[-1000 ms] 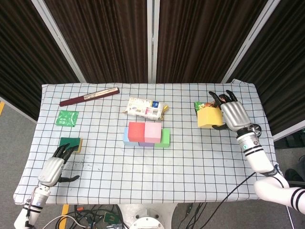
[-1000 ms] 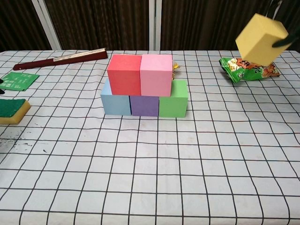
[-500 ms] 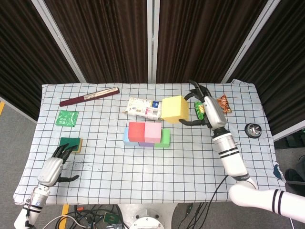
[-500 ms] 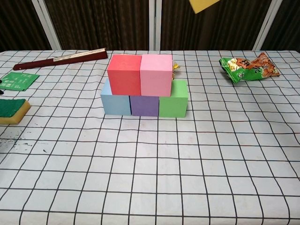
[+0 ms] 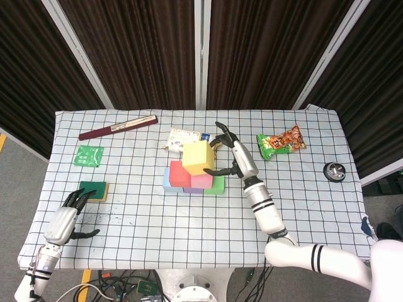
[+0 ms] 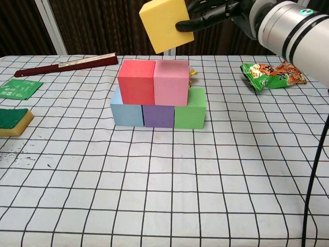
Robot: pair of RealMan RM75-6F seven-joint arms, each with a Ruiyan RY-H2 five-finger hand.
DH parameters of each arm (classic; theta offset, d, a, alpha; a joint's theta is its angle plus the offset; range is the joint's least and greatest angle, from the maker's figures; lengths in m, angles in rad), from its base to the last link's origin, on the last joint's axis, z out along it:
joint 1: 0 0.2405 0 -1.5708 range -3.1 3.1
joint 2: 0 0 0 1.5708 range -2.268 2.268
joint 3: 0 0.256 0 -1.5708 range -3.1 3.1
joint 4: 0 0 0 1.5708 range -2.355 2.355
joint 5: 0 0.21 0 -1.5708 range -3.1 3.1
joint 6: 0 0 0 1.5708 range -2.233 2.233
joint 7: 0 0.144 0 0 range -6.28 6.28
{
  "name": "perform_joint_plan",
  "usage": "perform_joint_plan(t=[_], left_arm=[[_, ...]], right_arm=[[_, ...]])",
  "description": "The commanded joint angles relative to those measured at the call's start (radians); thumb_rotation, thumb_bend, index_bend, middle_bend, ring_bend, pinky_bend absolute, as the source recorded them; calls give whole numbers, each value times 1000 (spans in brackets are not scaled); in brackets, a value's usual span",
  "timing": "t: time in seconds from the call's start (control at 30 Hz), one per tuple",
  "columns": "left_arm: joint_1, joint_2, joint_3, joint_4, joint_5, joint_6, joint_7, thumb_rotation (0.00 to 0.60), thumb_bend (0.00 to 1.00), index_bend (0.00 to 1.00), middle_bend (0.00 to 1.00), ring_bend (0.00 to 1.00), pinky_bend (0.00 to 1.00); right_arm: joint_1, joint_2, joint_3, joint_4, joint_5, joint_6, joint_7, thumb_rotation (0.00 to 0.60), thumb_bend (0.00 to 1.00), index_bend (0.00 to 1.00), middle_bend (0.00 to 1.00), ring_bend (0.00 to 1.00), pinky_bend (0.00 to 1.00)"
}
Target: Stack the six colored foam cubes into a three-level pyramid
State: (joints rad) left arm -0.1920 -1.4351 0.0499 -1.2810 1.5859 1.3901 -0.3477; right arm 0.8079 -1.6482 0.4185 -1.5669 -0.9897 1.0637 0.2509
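Far on the left, the left hand (image 5: pixel 63 221) hovers low over the bench (image 5: pixel 302 207) with fingers open and nothing in them, well apart from the blocks. In the middle, the red cube (image 6: pixel 136 81) and pink cube (image 6: pixel 171 82) sit side by side on the blue, purple and green cubes. The yellow cube (image 6: pixel 165 23) hangs tilted in the air just above those two. The right hand (image 6: pixel 211 14) holds it from its right side. It looks like it must go straight down onto the seam between red and pink. No boxes or bowls are here.
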Motion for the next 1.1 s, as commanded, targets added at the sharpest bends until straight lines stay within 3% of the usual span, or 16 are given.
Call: perform_joint_plan(t=[0.03,1.1], left_arm=[[3,1,-2,5,-1,5,-8,600,0,100,145,15,67],[11,-2,-9,34,-4,19,-37,600,0,100,145,15,67]], right_arm=[[22,-47,5,34,-13,9,-17,600,129,0,680,183,0],[58,-220,26,199,-72,11,-46,600,127,0,604,183,0]])
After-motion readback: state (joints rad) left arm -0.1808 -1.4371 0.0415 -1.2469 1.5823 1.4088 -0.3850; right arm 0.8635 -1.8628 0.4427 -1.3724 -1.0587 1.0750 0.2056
